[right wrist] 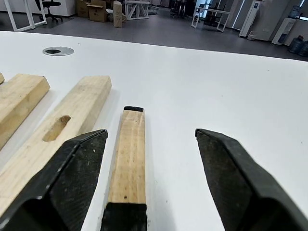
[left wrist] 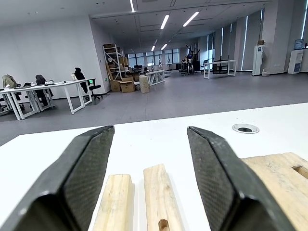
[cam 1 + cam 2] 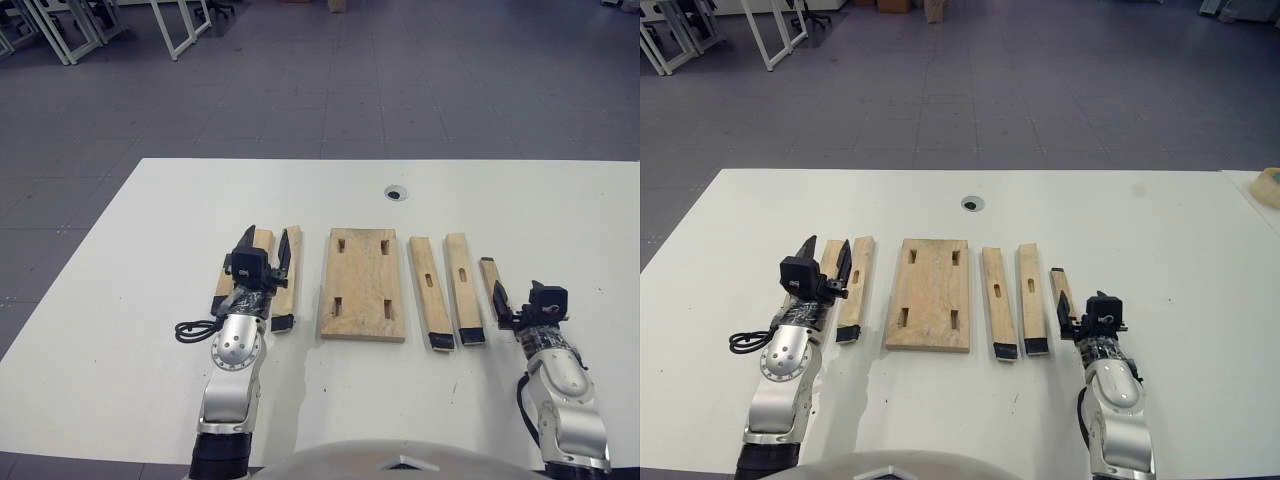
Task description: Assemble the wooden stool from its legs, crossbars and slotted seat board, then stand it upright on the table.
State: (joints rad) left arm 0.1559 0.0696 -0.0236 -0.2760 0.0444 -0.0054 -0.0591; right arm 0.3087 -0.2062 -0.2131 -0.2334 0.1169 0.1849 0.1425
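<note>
"Seat board [image 3: 363, 283]: where does it lie from the grippers?"

"Flat on the table [image 3: 150, 250], between the two of them. It is just inward of the left gripper [image 3: 266, 242] and farther from the right gripper [image 3: 517, 300]. Its long axis runs straight ahead, the same way both sets of fingers point."

"And what sits nearest each tool?"

"The right gripper has its fingers spread with nothing in them, and the short bar [image 1: 127, 154] lies between them on the table. The bar's black-capped end is toward the wrist and the rest of it points directly forward. A slotted leg [image 1: 62, 125] lies parallel just inward of it."

"The left one?"

"Also spread and empty, with two bars [image 2: 115, 202] side by side between its fingers. Both run forward, in line with the fingers."

"So which relation matters for the next move?"

"I'd say the alignment. Each piece runs along the fingers' reach rather than across it, so closing would pinch a bar across its narrow width. The right arm looks better set: one bar between its fingers, not two — a cleaner pick, in my judgement."
</note>
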